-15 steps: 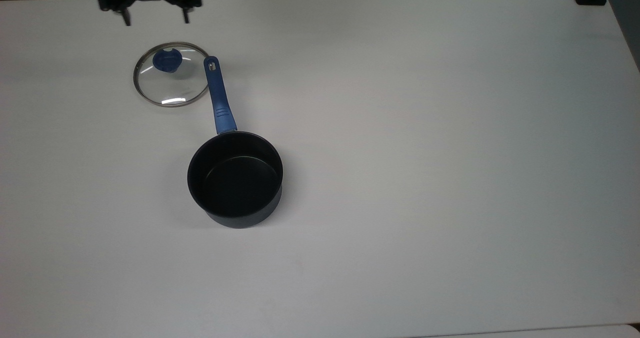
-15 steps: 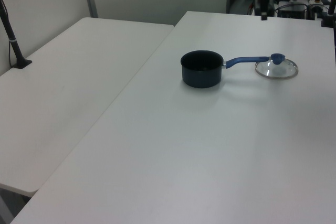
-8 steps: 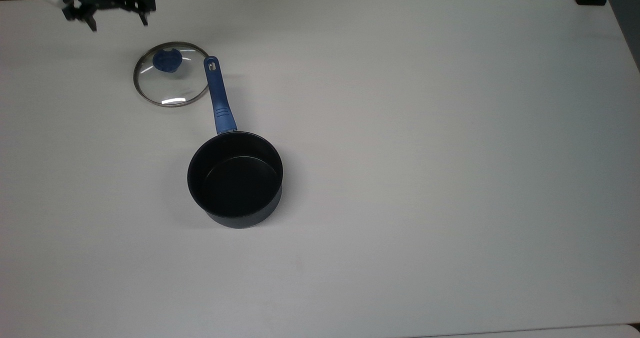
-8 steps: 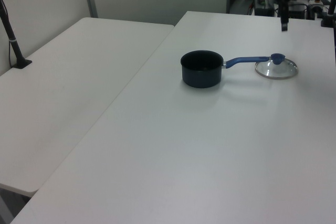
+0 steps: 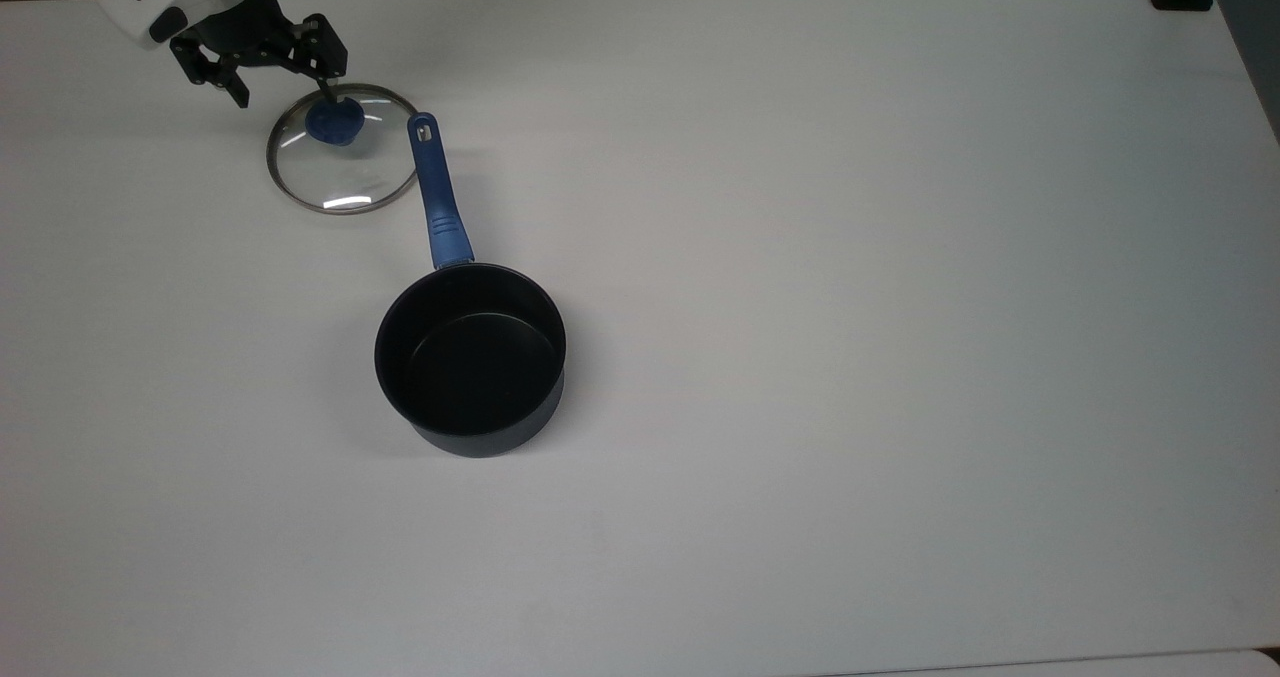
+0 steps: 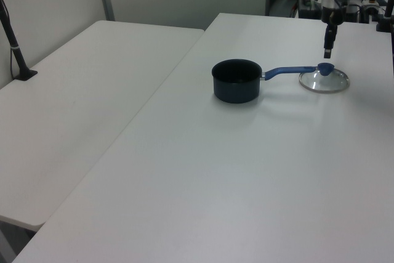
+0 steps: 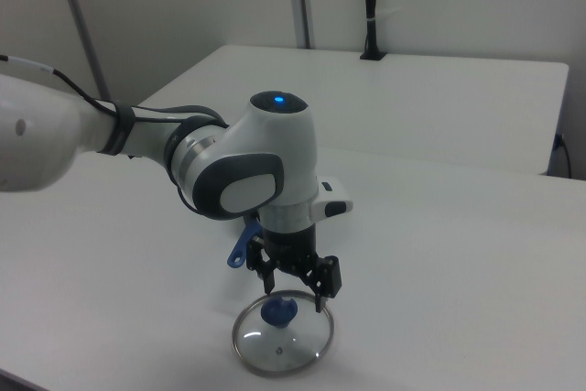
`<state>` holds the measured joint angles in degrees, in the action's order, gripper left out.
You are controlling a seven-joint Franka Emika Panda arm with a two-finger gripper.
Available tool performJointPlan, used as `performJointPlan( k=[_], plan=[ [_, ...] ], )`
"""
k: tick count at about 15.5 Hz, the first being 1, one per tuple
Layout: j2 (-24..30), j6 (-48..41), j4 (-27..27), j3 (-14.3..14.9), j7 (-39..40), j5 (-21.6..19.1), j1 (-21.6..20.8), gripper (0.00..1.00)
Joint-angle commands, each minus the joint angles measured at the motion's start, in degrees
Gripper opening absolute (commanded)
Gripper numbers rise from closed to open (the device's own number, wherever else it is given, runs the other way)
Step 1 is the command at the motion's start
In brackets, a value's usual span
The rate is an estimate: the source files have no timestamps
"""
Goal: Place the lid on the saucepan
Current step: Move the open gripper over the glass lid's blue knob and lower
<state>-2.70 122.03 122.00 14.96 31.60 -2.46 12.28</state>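
So the black fingers [image 5: 326,88] are spread wide, nothing pinched, with the gripper [image 5: 283,89] hanging just above the round clear glass lid with the steel rim and blue knob [image 5: 342,149]. One lid, flat on the white table [image 5: 800,257], at about 11 o'clock from the one dark navy saucepan with the long blue handle [image 5: 470,357] in the top view. Pan's got nothing in it.
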Motion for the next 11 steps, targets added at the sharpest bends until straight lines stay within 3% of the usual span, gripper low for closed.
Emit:
performJointPlan(
  k=[1,8,10,11],
  plan=[
    [-0.9,1.1,1.1,0.1,-4.1,-1.9,-2.2,0.94],
    [-3.4,1.6,1.0,-0.2,-4.2,-1.4,-4.4,0.93],
    [-3.4,1.5,1.0,-0.2,-3.7,-1.1,-4.4,0.81],
    [-3.4,1.4,1.0,-0.2,-3.6,-1.0,-4.3,0.68]
  ],
)
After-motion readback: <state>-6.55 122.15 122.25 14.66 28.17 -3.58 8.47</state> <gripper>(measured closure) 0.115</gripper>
